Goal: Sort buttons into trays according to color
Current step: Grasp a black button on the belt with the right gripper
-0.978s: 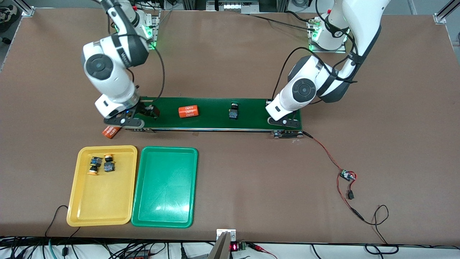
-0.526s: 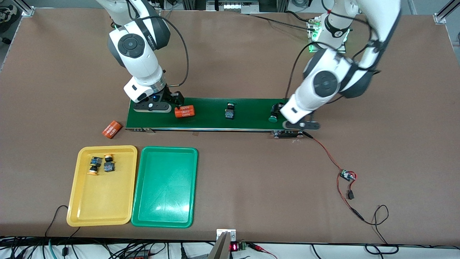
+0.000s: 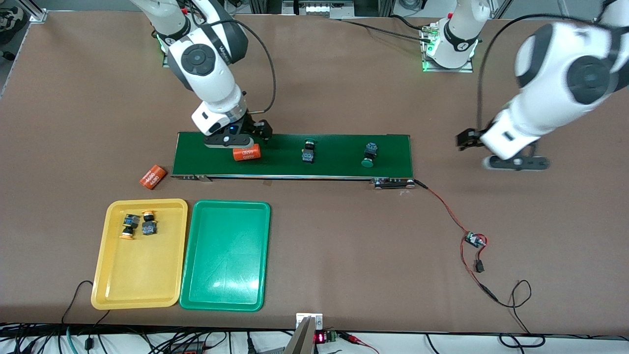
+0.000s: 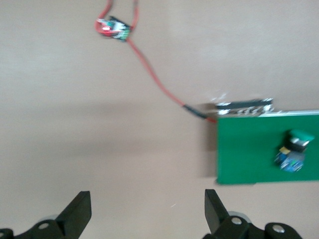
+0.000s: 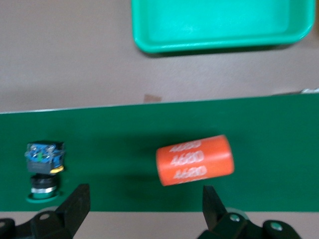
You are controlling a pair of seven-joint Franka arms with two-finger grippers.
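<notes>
Two green-capped buttons lie on the dark-green belt: one [image 3: 308, 151] [image 5: 45, 164] mid-belt, one [image 3: 369, 154] [image 4: 294, 149] nearer the left arm's end. Two yellow-capped buttons [image 3: 128, 226] [image 3: 149, 223] lie in the yellow tray [image 3: 142, 275]. Beside it the green tray [image 3: 226, 275] [image 5: 219, 25] holds nothing. My right gripper [image 3: 230, 142] [image 5: 144, 209] hangs open and empty over the belt's edge, next to an orange cylinder. My left gripper [image 3: 516, 163] [image 4: 148, 211] is open and empty over bare table, off the belt's end.
The orange cylinder marked 4680 [image 3: 247, 153] [image 5: 195, 159] lies on the belt [image 3: 339, 145]; another [image 3: 153, 177] lies on the table off the belt's other end. A small circuit board [image 3: 475, 240] [image 4: 113, 28] with red wire lies toward the left arm's end.
The left gripper opened, left a green-capped button on the belt's end and swung away over the table. The right gripper moved along the belt to the cylinder. Belt items drifted toward the right arm's end.
</notes>
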